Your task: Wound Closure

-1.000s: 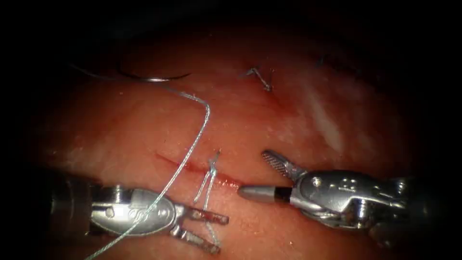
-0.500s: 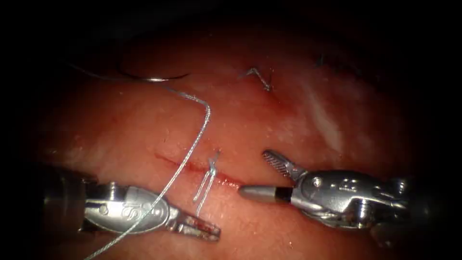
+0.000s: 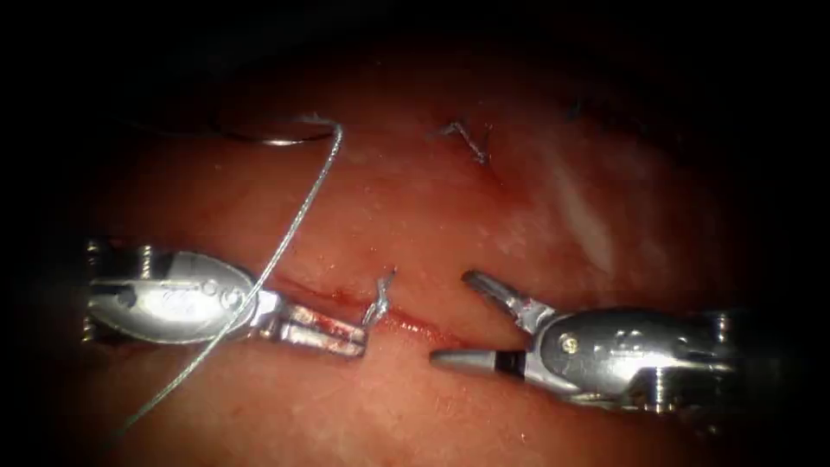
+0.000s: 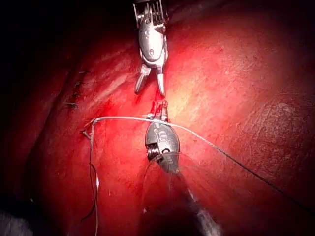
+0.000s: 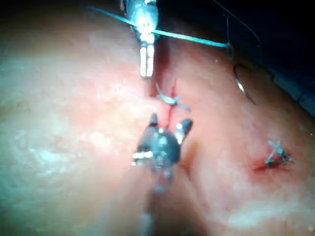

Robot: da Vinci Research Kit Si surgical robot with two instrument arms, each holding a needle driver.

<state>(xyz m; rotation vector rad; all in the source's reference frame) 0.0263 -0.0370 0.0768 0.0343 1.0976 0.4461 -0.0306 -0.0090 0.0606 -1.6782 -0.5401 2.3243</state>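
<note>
Endoscope view: the left tool [image 3: 350, 335] has risen to the cut [image 3: 406, 324], jaws closed just beside the knot [image 3: 380, 298], apparently on its thread tails; earlier they were spread lower down. The right tool [image 3: 454, 318] stays wide open, empty. One needle [image 3: 281, 138] lies free on the tissue [image 3: 605, 216], upper left; one long thread [image 3: 298, 225] is now drawn straighter. Three tied stitches count, including the far one [image 3: 471, 143].

Left wrist view: left tool [image 4: 161, 109], thread [image 4: 123, 118].

Right wrist view: right tool [image 5: 168, 124] open, knot [image 5: 170, 100].
</note>
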